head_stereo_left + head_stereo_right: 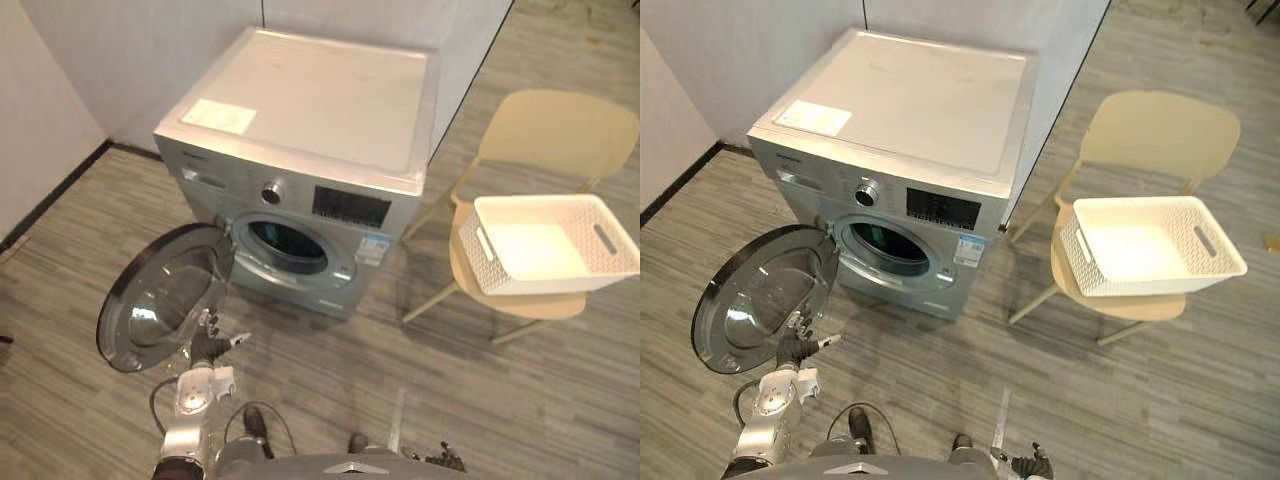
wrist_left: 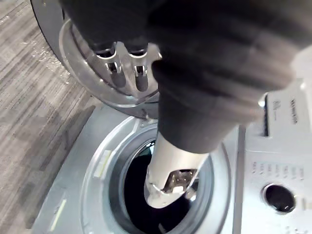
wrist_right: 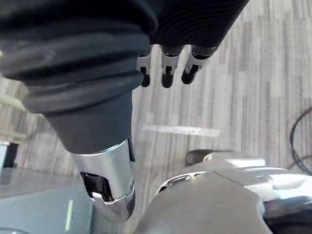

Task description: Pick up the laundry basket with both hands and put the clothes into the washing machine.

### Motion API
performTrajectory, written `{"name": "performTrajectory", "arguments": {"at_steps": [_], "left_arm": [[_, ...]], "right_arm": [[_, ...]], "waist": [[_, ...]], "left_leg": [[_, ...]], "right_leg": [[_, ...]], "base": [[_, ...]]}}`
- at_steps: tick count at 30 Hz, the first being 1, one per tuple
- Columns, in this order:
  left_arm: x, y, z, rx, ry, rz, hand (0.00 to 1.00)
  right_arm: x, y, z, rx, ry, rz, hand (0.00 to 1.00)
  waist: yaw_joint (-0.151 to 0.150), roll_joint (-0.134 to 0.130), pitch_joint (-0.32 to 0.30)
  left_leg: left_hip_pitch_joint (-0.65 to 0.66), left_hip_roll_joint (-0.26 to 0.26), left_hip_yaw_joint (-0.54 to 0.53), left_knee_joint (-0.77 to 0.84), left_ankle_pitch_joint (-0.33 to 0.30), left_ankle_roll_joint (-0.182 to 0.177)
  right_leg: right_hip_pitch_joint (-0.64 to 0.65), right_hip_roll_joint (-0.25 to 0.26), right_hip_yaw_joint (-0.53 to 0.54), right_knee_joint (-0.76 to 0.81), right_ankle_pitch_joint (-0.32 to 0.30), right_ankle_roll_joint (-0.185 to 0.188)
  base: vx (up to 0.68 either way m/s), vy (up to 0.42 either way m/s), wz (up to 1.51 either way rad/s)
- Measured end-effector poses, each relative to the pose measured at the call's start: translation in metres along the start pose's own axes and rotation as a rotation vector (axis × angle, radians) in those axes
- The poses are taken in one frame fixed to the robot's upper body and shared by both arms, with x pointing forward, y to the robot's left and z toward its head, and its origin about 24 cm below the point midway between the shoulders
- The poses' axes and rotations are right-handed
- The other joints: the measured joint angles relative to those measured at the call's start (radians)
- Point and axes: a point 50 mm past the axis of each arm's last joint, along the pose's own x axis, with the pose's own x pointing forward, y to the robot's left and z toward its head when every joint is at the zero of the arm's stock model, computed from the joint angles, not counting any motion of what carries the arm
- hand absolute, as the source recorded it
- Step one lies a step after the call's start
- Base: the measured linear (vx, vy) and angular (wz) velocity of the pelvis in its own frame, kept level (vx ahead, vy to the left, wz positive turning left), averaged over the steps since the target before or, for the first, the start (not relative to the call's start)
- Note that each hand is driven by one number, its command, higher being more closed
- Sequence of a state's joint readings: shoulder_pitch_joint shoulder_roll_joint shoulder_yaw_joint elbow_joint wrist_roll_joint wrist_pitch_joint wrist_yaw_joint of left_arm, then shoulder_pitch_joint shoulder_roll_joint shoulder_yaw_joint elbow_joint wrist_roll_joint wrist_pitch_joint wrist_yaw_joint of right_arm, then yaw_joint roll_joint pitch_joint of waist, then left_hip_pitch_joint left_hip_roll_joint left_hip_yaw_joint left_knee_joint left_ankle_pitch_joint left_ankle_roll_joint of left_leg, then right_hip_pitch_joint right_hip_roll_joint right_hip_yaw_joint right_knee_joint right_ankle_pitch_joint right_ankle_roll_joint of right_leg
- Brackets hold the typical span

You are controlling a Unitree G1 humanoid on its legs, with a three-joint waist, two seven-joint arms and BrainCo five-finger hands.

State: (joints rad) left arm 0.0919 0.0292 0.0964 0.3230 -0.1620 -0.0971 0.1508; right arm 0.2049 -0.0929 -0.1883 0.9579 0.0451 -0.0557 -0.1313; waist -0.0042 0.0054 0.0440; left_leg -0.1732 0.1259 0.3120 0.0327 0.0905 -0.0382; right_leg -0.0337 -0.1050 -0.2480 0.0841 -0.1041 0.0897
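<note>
— What sort of place is this?
— A laundry corner, home-style. A silver front-loading washing machine (image 1: 300,140) stands against plain white walls (image 1: 120,60), its round door (image 1: 160,295) swung open.
— Anything else domestic?
— A cream chair (image 1: 560,130) beside the machine carries a white laundry basket (image 1: 545,283). The floor (image 1: 480,400) is grey wood-look planking, with a dark skirting (image 1: 55,195) along one wall.
— A real home or a mock-up?
— Cannot tell.
</note>
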Motion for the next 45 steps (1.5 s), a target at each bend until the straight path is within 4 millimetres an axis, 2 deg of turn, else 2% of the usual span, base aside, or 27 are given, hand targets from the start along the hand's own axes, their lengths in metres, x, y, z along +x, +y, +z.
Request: {"name": "performTrajectory", "arguments": {"at_steps": [1, 2, 3, 4, 6, 7, 8, 9, 10, 11, 12, 13, 14, 19, 20, 22, 23, 24, 26, 28, 31, 33, 35, 38, 42, 44, 45], "left_arm": [[0.005, 0.003, 0.012, -0.027, -0.045, 0.024, 0.0], [0.01, 0.006, 0.026, -0.044, -0.095, 0.056, 0.0], [0.016, 0.013, 0.044, -0.071, -0.162, 0.109, 0.0], [0.021, 0.023, 0.065, -0.108, -0.238, 0.181, 0.0], [0.022, 0.035, 0.083, -0.135, -0.303, 0.252, 0.0], [0.018, 0.061, 0.103, -0.128, -0.382, 0.366, 0.0], [0.016, 0.072, 0.108, -0.099, -0.402, 0.419, 0.0], [0.012, 0.093, 0.12, -0.052, -0.439, 0.519, 0.0], [0.012, 0.112, 0.135, -0.012, -0.47, 0.614, 0.0], [0.013, 0.12, 0.143, 0.01, -0.486, 0.655, 0.0], [0.018, 0.136, 0.162, 0.057, -0.509, 0.73, 0.0], [0.021, 0.143, 0.171, 0.079, -0.514, 0.756, 0.0], [0.025, 0.155, 0.196, 0.109, -0.549, 0.803, 0.0], [0.038, 0.183, 0.242, 0.162, -0.535, 0.835, 0.0], [0.042, 0.184, 0.248, 0.157, -0.527, 0.829, 0.0], [0.06, 0.177, 0.279, 0.172, -0.495, 0.775, 0.0], [0.063, 0.174, 0.285, 0.178, -0.484, 0.757, 0.0], [0.069, 0.168, 0.294, 0.192, -0.469, 0.726, 0.0], [0.076, 0.161, 0.299, 0.209, -0.435, 0.69, 0.0], [0.087, 0.151, 0.295, 0.245, -0.356, 0.636, 0.0], [0.094, 0.144, 0.29, 0.249, -0.289, 0.585, 0.0], [0.097, 0.141, 0.287, 0.241, -0.254, 0.551, 0.0], [0.095, 0.148, 0.287, 0.205, -0.239, 0.549, 0.0], [0.094, 0.15, 0.292, 0.066, -0.255, 0.521, 0.0], [0.096, 0.149, 0.283, -0.1, -0.258, 0.497, 0.0], [0.097, 0.15, 0.271, -0.149, -0.254, 0.492, 0.0], [0.098, 0.151, 0.259, -0.16, -0.246, 0.48, 0.0]], "right_arm": [[0.0, 0.001, 0.0, -0.015, -0.001, 0.003, 0.0], [0.0, 0.001, 0.001, -0.015, -0.006, 0.004, 0.0], [0.001, 0.002, 0.005, -0.015, -0.016, 0.005, 0.0], [0.001, 0.0, 0.006, -0.016, -0.021, 0.001, 0.0], [0.003, -0.004, 0.009, -0.019, -0.029, -0.009, 0.0], [0.002, -0.003, 0.007, -0.022, -0.018, -0.006, 0.0], [0.002, -0.003, 0.006, -0.024, -0.012, -0.004, 0.0], [0.002, -0.004, 0.004, -0.025, -0.004, 0.006, 0.0], [0.001, -0.005, 0.001, -0.024, 0.007, 0.01, 0.0], [0.001, -0.006, -0.001, -0.018, 0.01, 0.005, 0.0], [0.0, -0.007, -0.003, -0.012, 0.015, 0.002, 0.0], [0.0, -0.008, -0.004, -0.011, 0.018, 0.002, 0.0], [0.0, -0.009, -0.005, 0.002, 0.019, 0.006, 0.0], [-0.001, -0.005, 0.001, 0.035, -0.006, 0.012, 0.0], [-0.001, -0.004, 0.002, 0.034, -0.013, 0.015, 0.0], [-0.001, 0.002, 0.012, 0.0, -0.057, 0.044, 0.0], [-0.001, 0.004, 0.016, -0.012, -0.073, 0.056, 0.0], [-0.002, 0.012, 0.025, -0.037, -0.114, 0.093, 0.0], [-0.004, 0.023, 0.039, -0.062, -0.174, 0.137, 0.0], [-0.009, 0.034, 0.063, -0.079, -0.285, 0.181, 0.0], [-0.015, 0.044, 0.083, -0.086, -0.376, 0.214, 0.0], [-0.019, 0.049, 0.093, -0.091, -0.422, 0.235, 0.0], [-0.023, 0.054, 0.098, -0.101, -0.453, 0.255, 0.0], [-0.026, 0.057, 0.102, -0.129, -0.478, 0.27, 0.0], [-0.03, 0.059, 0.109, -0.144, -0.513, 0.292, 0.0], [-0.03, 0.06, 0.109, -0.149, -0.516, 0.303, 0.0], [-0.03, 0.058, 0.109, -0.173, -0.516, 0.298, 0.0]], "waist": [[-0.003, -0.003, 0.0], [-0.001, -0.005, 0.001], [-0.002, -0.007, 0.002], [-0.009, 0.005, 0.003], [-0.007, 0.016, 0.012], [-0.006, 0.01, 0.015], [-0.008, 0.009, 0.013], [-0.01, 0.017, 0.011], [-0.015, 0.02, 0.007], [-0.016, 0.017, 0.006], [-0.015, 0.018, 0.006], [-0.014, 0.018, 0.006], [-0.015, 0.019, 0.009], [-0.013, -0.009, 0.019], [-0.013, -0.013, 0.022], [-0.011, -0.041, 0.043], [-0.013, -0.048, 0.048], [-0.019, -0.066, 0.061], [-0.031, -0.089, 0.073], [-0.039, -0.124, 0.1], [-0.052, -0.15, 0.12], [-0.052, -0.166, 0.143], [-0.05, -0.186, 0.154], [-0.03, -0.186, 0.159], [-0.021, -0.187, 0.159], [-0.021, -0.187, 0.159], [-0.019, -0.185, 0.158]], "left_leg": [[-0.007, 0.01, 0.006, 0.017, 0.0, -0.001], [-0.016, 0.023, 0.047, 0.039, -0.027, 0.024], [-0.022, 0.071, 0.188, 0.089, -0.074, 0.045], [-0.022, 0.117, 0.298, 0.139, -0.084, 0.064], [-0.022, 0.123, 0.297, 0.17, -0.062, 0.045], [-0.024, 0.104, 0.221, 0.196, -0.06, 0.036], [-0.024, 0.092, 0.167, 0.194, -0.06, 0.025], [-0.021, 0.071, 0.073, 0.169, -0.065, 0.001], [-0.013, 0.05, 0.059, 0.113, -0.054, -0.012], [-0.009, 0.037, 0.06, 0.078, -0.041, -0.017], [0.008, 0.008, 0.067, -0.008, 0.006, -0.015], [0.016, -0.005, 0.069, -0.053, 0.031, -0.014], [0.013, -0.022, 0.07, -0.121, 0.073, -0.007], [-0.037, -0.045, 0.109, -0.121, 0.068, 0.001], [-0.048, -0.045, 0.113, -0.121, 0.068, 0.001], [-0.108, -0.042, 0.129, -0.121, 0.081, 0.012], [-0.125, -0.04, 0.13, -0.121, 0.086, 0.018], [-0.152, -0.036, 0.133, -0.121, 0.092, 0.02], [-0.18, -0.03, 0.141, -0.121, 0.099, 0.021], [-0.208, -0.019, 0.158, -0.121, 0.106, 0.025], [-0.249, -0.002, 0.161, -0.121, 0.119, 0.028], [-0.264, 0.014, 0.166, -0.121, 0.134, 0.032], [-0.282, 0.035, 0.179, -0.121, 0.139, 0.025], [-0.298, 0.061, 0.183, -0.121, 0.147, 0.016], [-0.297, 0.09, 0.184, -0.121, 0.143, -0.004], [-0.295, 0.098, 0.185, -0.121, 0.142, -0.003], [-0.292, 0.1, 0.185, -0.121, 0.144, -0.005]], "right_leg": [[0.01, 0.002, -0.019, 0.001, -0.003, -0.003], [0.015, 0.001, -0.039, 0.002, -0.003, -0.004], [0.016, -0.003, -0.045, 0.006, 0.0, -0.005], [0.017, -0.013, -0.062, 0.015, 0.0, -0.005], [0.015, -0.019, -0.058, 0.028, -0.003, -0.002], [0.015, -0.032, -0.035, 0.029, -0.006, 0.005], [0.018, -0.037, -0.03, 0.026, -0.008, 0.005], [0.017, -0.043, -0.025, 0.021, -0.007, 0.01], [0.007, -0.054, -0.026, 0.014, -0.001, 0.021], [-0.001, -0.06, -0.028, 0.008, 0.004, 0.027], [-0.014, -0.069, -0.033, -0.005, 0.019, 0.032], [-0.022, -0.072, -0.035, -0.01, 0.026, 0.036], [-0.042, -0.077, -0.04, -0.022, 0.049, 0.037], [-0.1, -0.095, -0.002, -0.057, 0.099, 0.046], [-0.111, -0.096, 0.002, -0.062, 0.106, 0.044], [-0.166, -0.093, 0.018, -0.084, 0.144, 0.043], [-0.18, -0.089, 0.019, -0.09, 0.153, 0.045], [-0.204, -0.084, 0.022, -0.103, 0.167, 0.037], [-0.233, -0.081, 0.029, -0.113, 0.184, 0.039], [-0.266, -0.071, 0.046, -0.131, 0.208, 0.033], [-0.306, -0.052, 0.05, -0.143, 0.227, 0.029], [-0.321, -0.036, 0.053, -0.15, 0.234, 0.022], [-0.341, -0.016, 0.063, -0.164, 0.243, 0.01], [-0.361, 0.008, 0.07, -0.165, 0.248, 0.004], [-0.362, 0.033, 0.071, -0.165, 0.249, 0.001], [-0.362, 0.04, 0.071, -0.165, 0.248, -0.003], [-0.361, 0.042, 0.071, -0.165, 0.245, -0.007]], "base": [[-0.07, -0.039, 0.53], [-0.08, -0.002, 0.44], [-0.05, 0.039, 0.47], [-0.03, 0.054, 0.38], [-0.03, 0.075, 0.06], [-0.05, 0.067, -0.19], [-0.04, 0.036, -0.2], [-0.03, 0.015, -0.04], [-0.04, 0.04, 0.04], [-0.09, 0.092, 0.15], [-0.09, 0.083, 0.14], [-0.12, 0.133, 0.2], [-0.09, 0.119, 0.11], [-0.01, 0.106, -0.14], [-0.01, 0.072, -0.22], [-0.02, 0.06, -0.16], [-0.04, 0.036, -0.13], [-0.03, 0.02, -0.11], [-0.03, 0.016, -0.15], [-0.01, -0.004, -0.25], [0.01, -0.022, -0.12], [0.02, -0.052, -0.15], [0.02, -0.055, -0.18], [0.02, -0.049, -0.16], [0.01, -0.04, -0.09], [-0.01, -0.03, -0.06], [-0.01, -0.021, -0.08]]}}
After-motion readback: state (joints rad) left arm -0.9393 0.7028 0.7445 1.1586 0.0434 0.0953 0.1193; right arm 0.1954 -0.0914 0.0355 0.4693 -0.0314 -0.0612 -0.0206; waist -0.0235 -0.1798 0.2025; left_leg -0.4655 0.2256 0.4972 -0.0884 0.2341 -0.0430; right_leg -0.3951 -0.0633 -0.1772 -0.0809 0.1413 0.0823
